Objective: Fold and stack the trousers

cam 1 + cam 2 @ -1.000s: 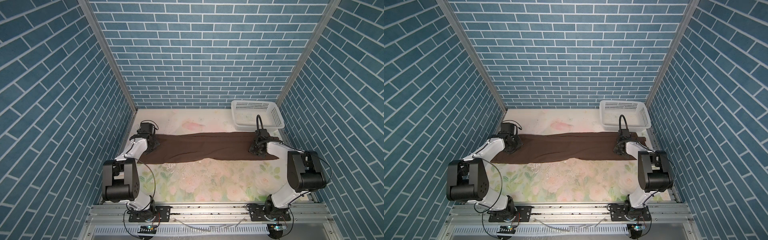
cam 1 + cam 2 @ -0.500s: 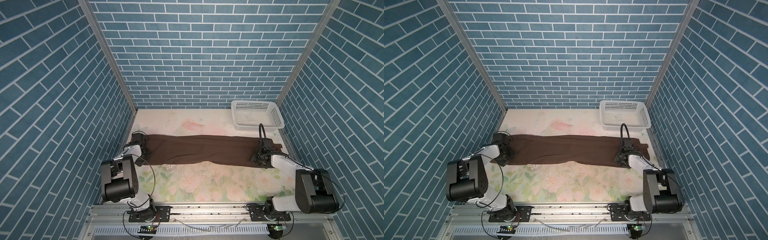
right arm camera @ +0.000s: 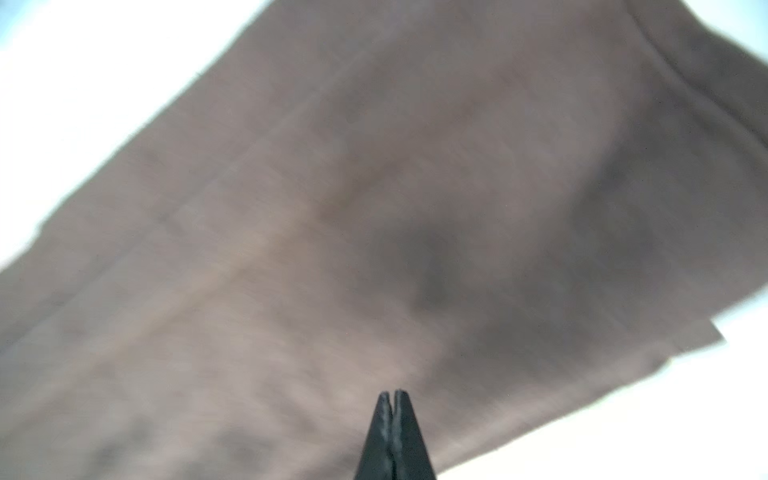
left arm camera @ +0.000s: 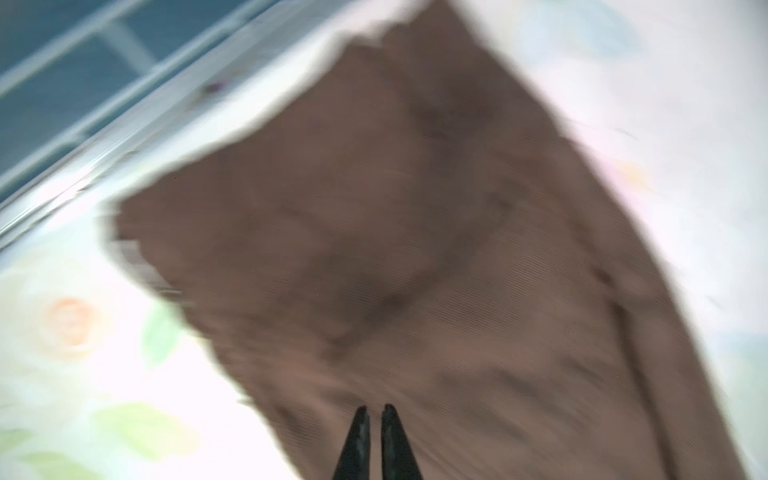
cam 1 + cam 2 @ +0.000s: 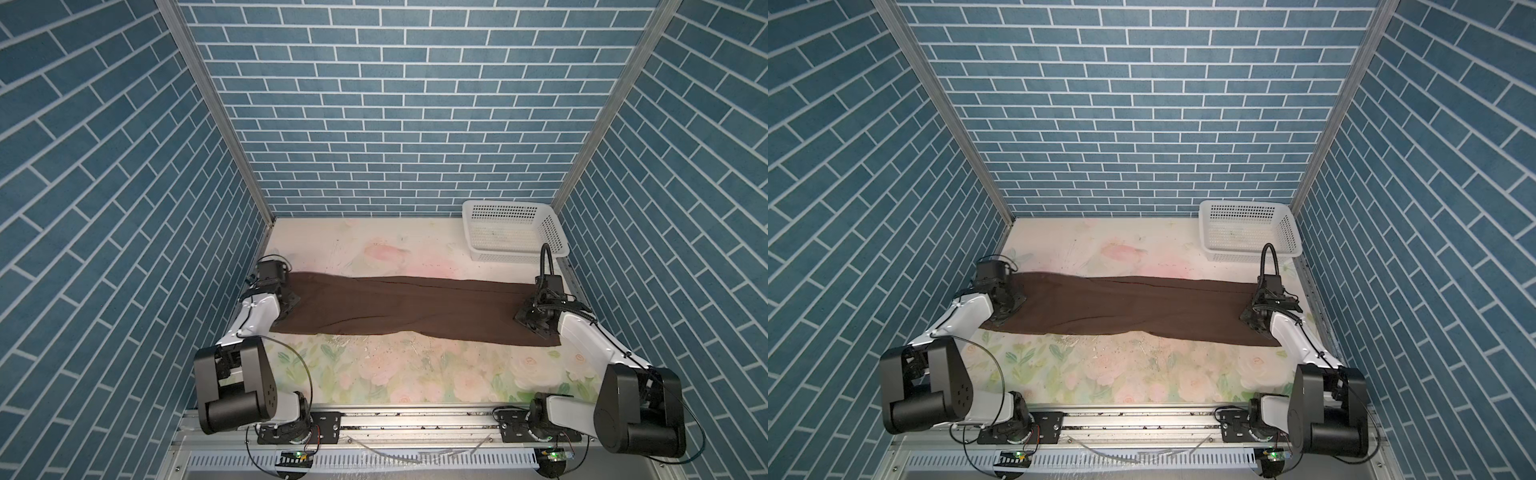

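One pair of plain dark brown thin-fabric trousers [image 5: 407,309] lies flat and stretched sideways across the pale floral-printed worktop [image 5: 395,374], reaching from its left edge almost to its right edge in both top views. One white perforated plastic basket [image 5: 552,232] stands in the far right corner, behind the trousers' right end and apart from them. Two white-and-black arms are present, each with one tool.

The left arm [image 5: 257,316] bends at the elbow near the front rail and reaches forward along the left edge. Its left tool [image 5: 289,297] is low over the broader left end of the cloth. In the left wrist view, the left tool [image 4: 375,409] shows its two black fingertips [image 4: 360,419] with only a thin slit between them and brown fabric beyond. The view is blurred, so I cannot tell whether any cloth is pinched.

The right arm [image 5: 582,336] stretches low from the front right. Its right tool [image 5: 532,320] sits over the trousers' right end. In the right wrist view, the right tool [image 3: 392,392] is clenched, tips pressed together above the blurred fabric.
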Controlling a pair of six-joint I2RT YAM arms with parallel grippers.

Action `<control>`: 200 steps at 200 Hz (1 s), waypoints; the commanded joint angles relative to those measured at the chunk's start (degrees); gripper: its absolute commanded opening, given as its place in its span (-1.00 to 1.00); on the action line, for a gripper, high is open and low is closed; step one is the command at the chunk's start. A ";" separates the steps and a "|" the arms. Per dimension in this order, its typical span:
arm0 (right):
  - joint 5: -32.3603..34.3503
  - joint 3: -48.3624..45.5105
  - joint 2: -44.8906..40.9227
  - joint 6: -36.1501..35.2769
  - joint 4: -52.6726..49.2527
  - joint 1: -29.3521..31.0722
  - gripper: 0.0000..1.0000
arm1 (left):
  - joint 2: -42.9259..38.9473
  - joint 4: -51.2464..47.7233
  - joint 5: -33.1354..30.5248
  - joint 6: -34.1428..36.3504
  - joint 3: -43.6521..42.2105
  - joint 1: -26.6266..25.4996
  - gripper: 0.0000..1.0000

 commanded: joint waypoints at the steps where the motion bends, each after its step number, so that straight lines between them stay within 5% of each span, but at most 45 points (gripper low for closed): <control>1: -7.40 3.50 4.94 -0.81 3.90 -0.11 -1.00 | 3.08 0.29 0.22 0.43 4.55 -9.89 -0.82; 78: -12.10 4.99 15.69 2.27 12.63 -0.09 -1.00 | 18.60 1.86 2.21 0.19 16.84 -32.24 -0.86; 133: -10.13 15.27 23.69 -0.19 11.02 -0.77 -1.00 | 24.17 0.01 3.44 0.72 22.23 -35.74 -0.88; 200: -9.51 29.93 27.01 -2.34 7.37 -1.97 -1.00 | 24.72 -1.60 4.31 11.10 25.50 -41.43 -0.82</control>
